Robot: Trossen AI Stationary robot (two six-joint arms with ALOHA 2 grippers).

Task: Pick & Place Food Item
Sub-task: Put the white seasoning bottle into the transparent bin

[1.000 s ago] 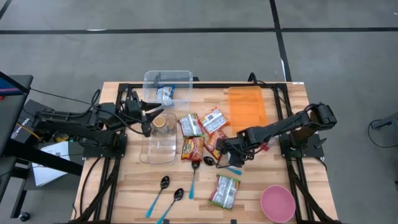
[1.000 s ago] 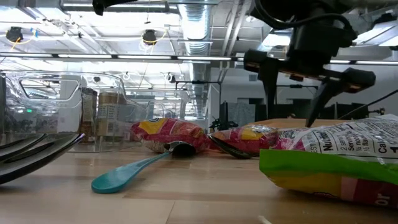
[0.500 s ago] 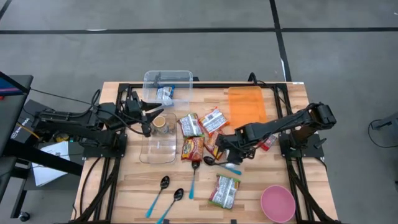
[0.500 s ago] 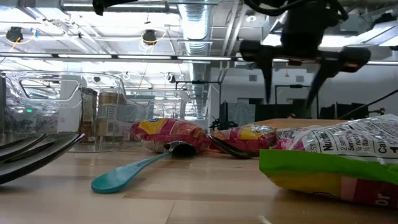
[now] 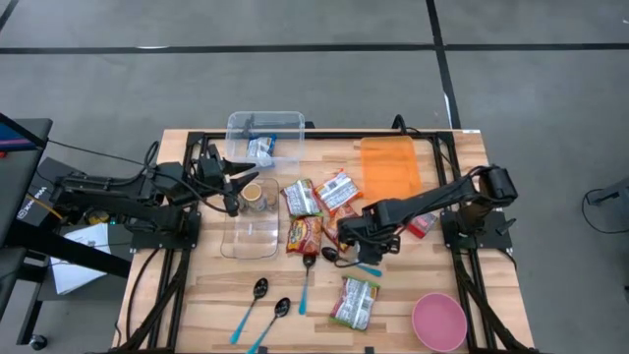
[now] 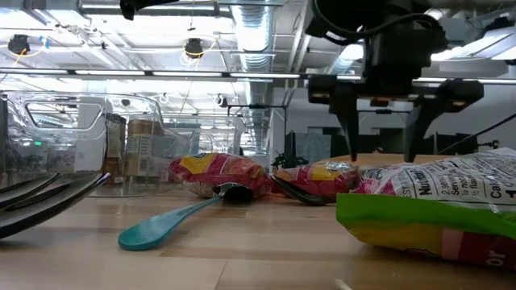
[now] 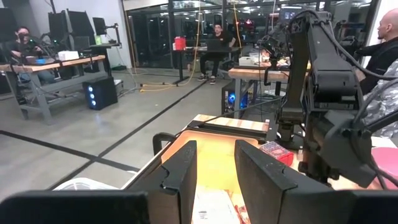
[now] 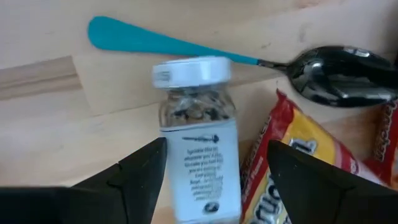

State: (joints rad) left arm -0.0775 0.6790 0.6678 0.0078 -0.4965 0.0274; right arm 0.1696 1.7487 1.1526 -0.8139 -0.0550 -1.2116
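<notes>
Two fingers of my right gripper [image 8: 205, 180] now straddle the spice jar [image 8: 198, 137], spread, unclosed; I shifted only slightly. Jar lies beside teal spoon [image 8: 168, 43]. Contact probably none. Left gripper [image 5: 232, 187] waits, spread.

My two arms are dark, near-black, built of jointed tubular links on black frame bases. Black cables trail from both bases. Left arm [image 5: 128, 189]: white lettering on the base plate, too small to read. Right arm [image 5: 432, 202]: bulky rounded joint housing. My fingers [image 8: 140, 174] are flat, matte black, with angular edges; no screws discernible.
</notes>
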